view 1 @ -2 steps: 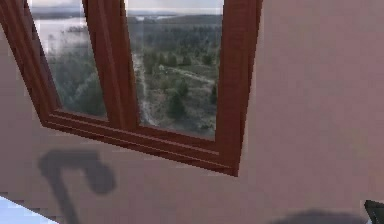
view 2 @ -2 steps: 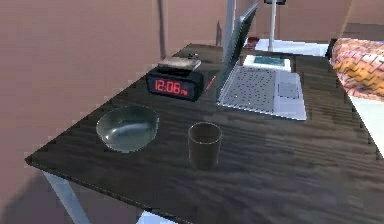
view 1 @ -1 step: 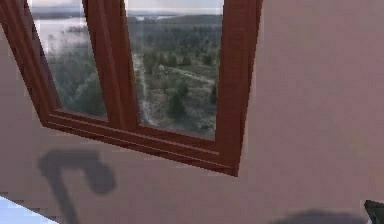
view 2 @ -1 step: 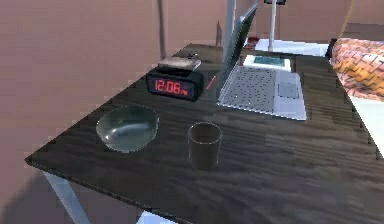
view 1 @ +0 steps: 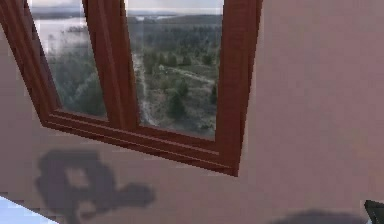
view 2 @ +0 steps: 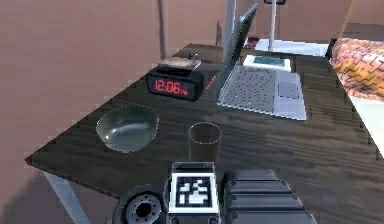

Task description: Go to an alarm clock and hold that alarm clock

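Alarm clock (view 2: 170, 86), black with red digits, is seen on the dark desk (view 2: 320, 140) close to its far left edge, with the pink wall just behind that edge. It has not yet been lifted.

At the desk's left corner a glass bowl (view 2: 127, 128) is set, nearer than the clock. A reach drifting leftward could catch its rim and push it over the desk's edge.

At the desk's near edge only the dark body of the end effector (view 2: 145, 208) is seen. How its fingers are set cannot be told, nor whether anything is held.

A small flat object (view 2: 183, 66) is laid on top of the clock. If the clock were tilted while being raised, that object could be tipped off.

A glass tumbler (view 2: 205, 140) is placed between the near edge and the clock, slightly rightward. It is judged the likeliest thing to be struck and toppled as the arm is extended.

An open laptop (view 2: 255, 75) is stood just beside the clock's right end, so little room is left there. A push from the front could also slide the clock off the far edge.
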